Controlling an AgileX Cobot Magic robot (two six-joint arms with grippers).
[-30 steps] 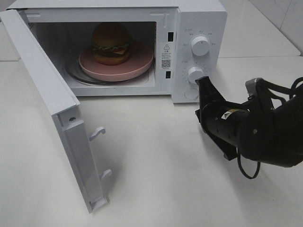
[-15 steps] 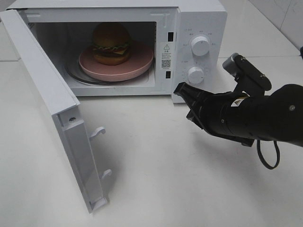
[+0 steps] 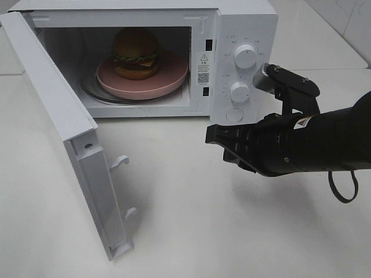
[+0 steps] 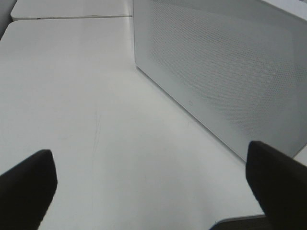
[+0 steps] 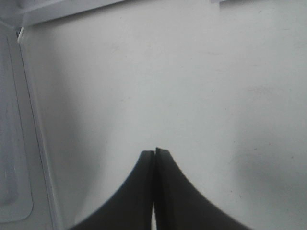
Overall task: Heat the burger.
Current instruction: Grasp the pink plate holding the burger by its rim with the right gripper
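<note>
The burger (image 3: pixel 136 52), with its golden-brown bun, stands on a round pink plate (image 3: pixel 168 81) inside the open white microwave (image 3: pixel 243 23). My right gripper (image 3: pixel 211 134) is shut with nothing in it. It hovers low over the table in front of the microwave's control panel and points left toward the swung-out door (image 3: pixel 58 116). The right wrist view shows its black fingertips (image 5: pixel 154 151) pressed together above the white table. My left gripper (image 4: pixel 151 153) is open and empty, facing the microwave's perforated side wall (image 4: pixel 230 72). It is outside the exterior view.
Two white knobs (image 3: pixel 246 56) (image 3: pixel 239 91) sit on the control panel right of the cavity. The door stands wide open at the left, its latch hooks (image 3: pixel 119 163) sticking out. White tabletop (image 3: pixel 191 220) stretches in front.
My right arm has swung left and forward, from right of the control panel to in front of it, with the gripper turning to point at the door. Burger, plate and door have not moved.
</note>
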